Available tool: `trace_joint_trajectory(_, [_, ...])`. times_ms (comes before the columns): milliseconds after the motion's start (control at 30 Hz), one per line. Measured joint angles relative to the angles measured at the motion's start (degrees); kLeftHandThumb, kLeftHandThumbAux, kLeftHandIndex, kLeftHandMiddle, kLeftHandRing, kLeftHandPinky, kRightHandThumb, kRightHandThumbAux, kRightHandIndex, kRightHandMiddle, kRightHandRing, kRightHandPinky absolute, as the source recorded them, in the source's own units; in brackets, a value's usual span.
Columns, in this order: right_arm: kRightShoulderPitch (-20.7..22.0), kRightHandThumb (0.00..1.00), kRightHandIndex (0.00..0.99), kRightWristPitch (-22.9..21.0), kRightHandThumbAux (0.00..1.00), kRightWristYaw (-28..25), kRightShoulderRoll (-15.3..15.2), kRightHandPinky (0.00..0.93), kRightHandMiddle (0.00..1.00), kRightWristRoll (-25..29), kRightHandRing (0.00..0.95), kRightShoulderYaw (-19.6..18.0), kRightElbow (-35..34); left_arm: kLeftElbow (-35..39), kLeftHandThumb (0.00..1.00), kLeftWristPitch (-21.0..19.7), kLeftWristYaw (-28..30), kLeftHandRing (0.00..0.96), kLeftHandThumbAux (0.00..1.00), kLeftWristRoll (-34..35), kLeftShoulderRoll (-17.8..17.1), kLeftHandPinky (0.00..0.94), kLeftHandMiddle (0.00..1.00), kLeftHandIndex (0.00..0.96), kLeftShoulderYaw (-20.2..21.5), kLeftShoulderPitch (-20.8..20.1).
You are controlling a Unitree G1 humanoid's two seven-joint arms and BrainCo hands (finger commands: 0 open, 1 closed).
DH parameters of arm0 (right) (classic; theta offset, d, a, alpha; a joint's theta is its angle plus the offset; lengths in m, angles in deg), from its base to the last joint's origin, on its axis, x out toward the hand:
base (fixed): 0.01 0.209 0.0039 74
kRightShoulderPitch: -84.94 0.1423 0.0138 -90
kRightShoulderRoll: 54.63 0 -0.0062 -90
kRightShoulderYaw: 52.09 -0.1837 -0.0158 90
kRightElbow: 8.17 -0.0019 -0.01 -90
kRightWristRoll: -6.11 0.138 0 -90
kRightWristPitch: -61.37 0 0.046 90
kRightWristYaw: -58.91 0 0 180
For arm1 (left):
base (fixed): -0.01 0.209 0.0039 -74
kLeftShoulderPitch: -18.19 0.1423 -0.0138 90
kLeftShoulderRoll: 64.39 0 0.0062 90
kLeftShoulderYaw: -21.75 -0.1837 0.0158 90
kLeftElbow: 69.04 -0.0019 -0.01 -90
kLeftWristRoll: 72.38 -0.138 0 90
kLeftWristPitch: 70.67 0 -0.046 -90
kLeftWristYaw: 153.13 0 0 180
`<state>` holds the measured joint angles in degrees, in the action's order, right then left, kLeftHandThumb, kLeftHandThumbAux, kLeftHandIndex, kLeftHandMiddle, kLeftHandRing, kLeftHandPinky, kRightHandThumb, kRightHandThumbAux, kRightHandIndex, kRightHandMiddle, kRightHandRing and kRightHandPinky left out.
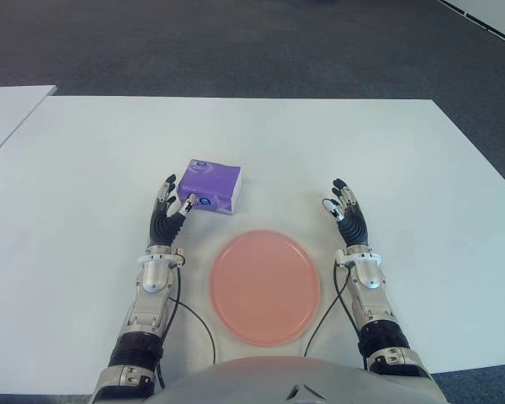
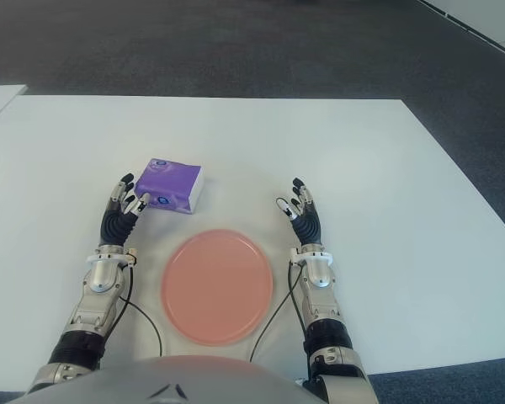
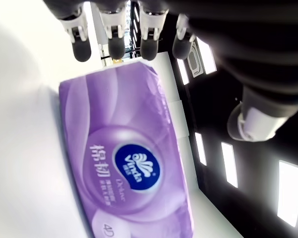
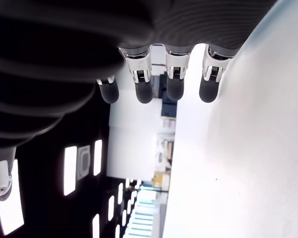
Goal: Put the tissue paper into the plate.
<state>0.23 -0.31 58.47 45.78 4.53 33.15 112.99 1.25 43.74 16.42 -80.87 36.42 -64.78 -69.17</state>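
A purple tissue paper pack [image 1: 212,185] lies flat on the white table [image 1: 84,185], just beyond the pink plate's [image 1: 265,286] far left rim. My left hand [image 1: 175,199] is at the pack's near left corner, fingers spread and open, thumb tip close against the pack's side. In the left wrist view the pack [image 3: 124,158] fills the space in front of the palm, with the fingertips [image 3: 115,47] straight above it, not curled around it. My right hand [image 1: 338,200] shows to the right of the plate, open, its fingers [image 4: 144,91] straight and holding nothing.
The plate holds nothing. A second white table [image 1: 8,105] shows at the far left, with a narrow gap between the two. Dark carpet [image 1: 236,42] lies beyond the table's far edge. Black cables [image 1: 194,316] run from both wrists beside the plate.
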Motion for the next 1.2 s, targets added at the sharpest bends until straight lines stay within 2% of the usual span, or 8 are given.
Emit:
trace_joint_trajectory(200, [0.08,0.038,0.0,0.37,0.449,-0.25,-0.01,0.0,0.0,0.14,0.0,-0.05,0.42,-0.27,0.049,0.35,0.03,0.0,0.498,0.5,-0.19,0.0,0.0,0.0,0.4,-0.26])
trace_joint_trajectory(467, [0.44,0.04,0.0,0.52,0.451,0.02,0.01,0.0,0.0,0.1,0.0,-0.08,1.07,-1.17,0.05,1.54,1.01,0.0,0.56,5.15,-2.14,0.0,0.0,0.0,4.72,-4.19])
trace_joint_trajectory(667, [0.92,0.04,0.0,0.81,0.453,0.42,0.08,0.0,0.0,0.01,0.0,-0.06,1.67,5.92,0.036,1.04,0.97,0.0,0.579,4.64,-2.58,0.0,0.0,0.0,5.41,-3.83])
trace_joint_trajectory(1200, [1.8,0.039,0.0,1.22,0.451,1.53,0.15,0.0,0.0,-0.34,0.0,0.29,2.46,9.44,0.019,-1.74,0.83,0.0,0.584,2.81,-5.46,0.0,0.0,0.0,7.47,-8.02])
